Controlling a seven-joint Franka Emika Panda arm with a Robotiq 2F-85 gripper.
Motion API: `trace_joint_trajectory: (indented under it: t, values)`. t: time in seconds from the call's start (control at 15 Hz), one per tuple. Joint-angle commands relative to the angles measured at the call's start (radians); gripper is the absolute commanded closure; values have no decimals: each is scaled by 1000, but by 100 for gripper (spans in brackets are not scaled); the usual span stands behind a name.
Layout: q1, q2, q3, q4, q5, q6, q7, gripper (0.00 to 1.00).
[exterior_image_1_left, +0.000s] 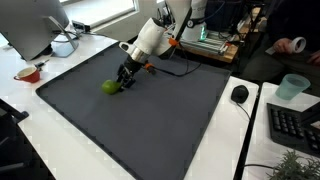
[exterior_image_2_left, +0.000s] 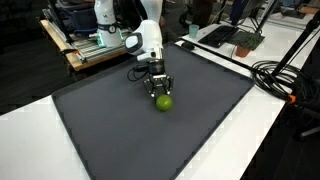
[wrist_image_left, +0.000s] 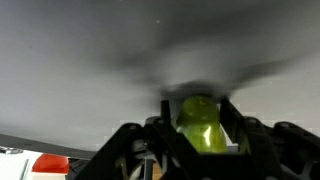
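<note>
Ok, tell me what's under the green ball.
Under the ball only the dark mat shows. The gripper stands over it, a finger on each side in the wrist view. Where ball meets mat is hidden, so whether it rests or is lifted cannot be told.

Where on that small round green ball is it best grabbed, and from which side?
Across its widest middle, coming straight down from above. The small round green ball has no handle or edge. No other object is near it, just the flat dark grey mat, so its sides are free all round. In the wrist view it sits in the gap of the tool, though contact is unclear.
</note>
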Motion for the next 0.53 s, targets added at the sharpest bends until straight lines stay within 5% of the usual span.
trace_joint_trajectory:
  t: [0.0,0.47]
  values:
    - [0,-28,-5,26,11,-8,23,76]
    - [0,-11,-4,11,-11,6,40,84]
